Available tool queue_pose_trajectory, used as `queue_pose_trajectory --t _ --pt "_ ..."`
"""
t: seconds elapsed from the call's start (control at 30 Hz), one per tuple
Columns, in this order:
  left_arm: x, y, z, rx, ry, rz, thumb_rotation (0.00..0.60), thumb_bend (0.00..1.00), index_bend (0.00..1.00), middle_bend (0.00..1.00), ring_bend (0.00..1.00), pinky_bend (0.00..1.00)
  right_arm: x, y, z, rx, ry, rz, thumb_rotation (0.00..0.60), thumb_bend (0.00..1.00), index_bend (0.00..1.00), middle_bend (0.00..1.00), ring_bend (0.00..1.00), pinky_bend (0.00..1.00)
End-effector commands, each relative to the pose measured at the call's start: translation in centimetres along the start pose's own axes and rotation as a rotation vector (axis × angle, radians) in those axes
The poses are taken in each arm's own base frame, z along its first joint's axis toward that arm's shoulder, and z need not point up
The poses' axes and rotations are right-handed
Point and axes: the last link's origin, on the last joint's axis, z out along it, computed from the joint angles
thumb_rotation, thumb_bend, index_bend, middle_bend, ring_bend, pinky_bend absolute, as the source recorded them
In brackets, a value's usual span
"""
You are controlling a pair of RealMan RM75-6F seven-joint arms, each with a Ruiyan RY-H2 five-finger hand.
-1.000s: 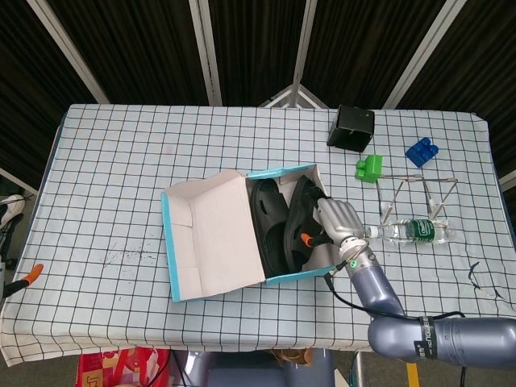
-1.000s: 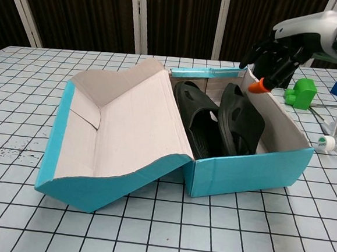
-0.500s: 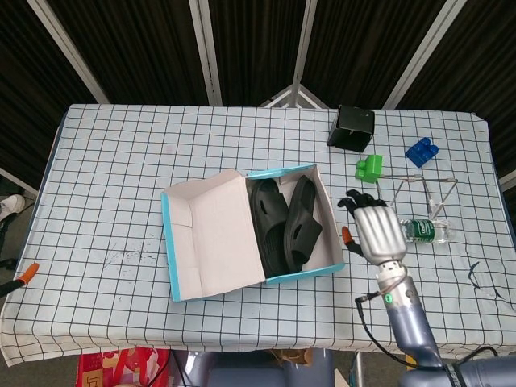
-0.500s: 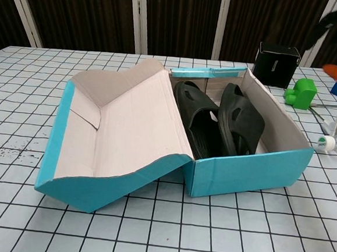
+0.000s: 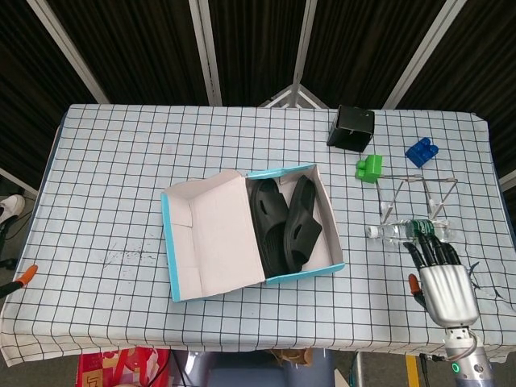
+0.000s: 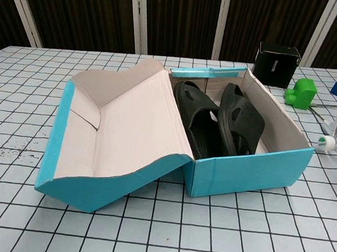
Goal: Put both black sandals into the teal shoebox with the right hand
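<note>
My table (image 5: pixel 121 161), under its checked cloth, carries the teal shoebox (image 5: pixel 300 275), which lies open with its lid (image 5: pixel 211 234) folded flat to the side. The box looks like thin cardboard: light, easily pushed along the cloth, and likely to dent at the walls if I press on them.

Both black sandals sit inside it. The first sandal (image 5: pixel 270 226) lies next to the lid hinge, sole down; the second sandal (image 5: pixel 306 222) leans on edge against it, tilted toward the outer wall, as the chest view (image 6: pixel 241 123) shows plainly. I judge them to be moulded foam or rubber: light, springy, somewhat grippy, not fragile. If either needs resettling, the strap arch or the side edge of the sole offers the best hold, since a flat sole gives my fingers little to close round. By my reading the task is essentially complete.

My right hand (image 5: pixel 443 282) appears only in the head view, at the lower right, well apart from the box and just beside the plastic bottle (image 5: pixel 407 230). It holds nothing; its fingers (image 5: pixel 427 246) are extended and slightly spread, pointing away from me, back of the hand upward. The forearm rises from the lower frame edge.

My left hand is only partly visible, at the left edge of the head view.
</note>
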Motion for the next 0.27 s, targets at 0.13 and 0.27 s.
queue_pose_trajectory --t 0.13,0.27 --pt "-0.10 0.03 0.02 -0.004 -0.004 0.008 0.600 0.20 0.15 0.05 0.00 0.08 -0.96 1.43 -0.84 -0.041 -0.037 0.023 0.600 0.44 0.21 0.09 0.10 0.20" --pt "-0.03 -0.09 0.15 -0.002 0.000 0.001 0.600 0.20 0.16 0.04 0.00 0.08 -0.99 1.76 -0.81 -0.063 -0.055 0.025 0.600 0.44 0.20 0.09 0.10 0.19"
